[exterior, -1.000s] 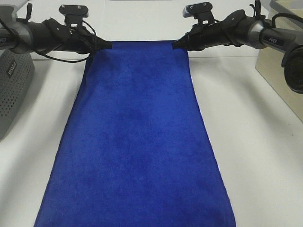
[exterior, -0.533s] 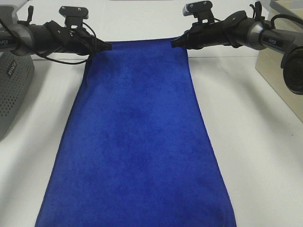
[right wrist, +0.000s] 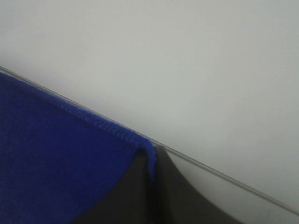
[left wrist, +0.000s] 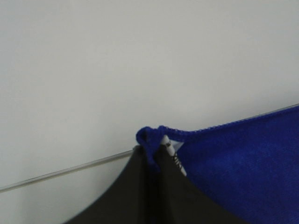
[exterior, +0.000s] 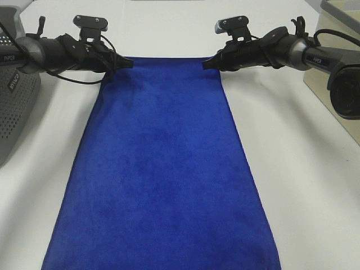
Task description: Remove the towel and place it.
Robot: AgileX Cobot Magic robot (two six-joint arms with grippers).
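The towel [exterior: 163,169] is a large royal-blue plush cloth that runs from its far edge down over the white table to the near edge of the exterior high view. My left gripper [exterior: 127,63] is shut on its far left corner, and my right gripper [exterior: 207,63] is shut on its far right corner. Both far corners are held up, with the far hem stretched straight between the two grippers. In the left wrist view the black jaws pinch the hemmed corner of the towel [left wrist: 233,158] beside its small white tag [left wrist: 174,156]. The right wrist view shows the towel [right wrist: 56,154] clamped at its corner.
A grey perforated device [exterior: 14,112] stands at the left edge of the table [exterior: 304,185]. At the right edge, behind the right arm, stands a beige box [exterior: 326,79].
Both grippers have come slightly towards the camera and lower, carrying the towel's far edge with them. Their grip on the corners is unchanged.
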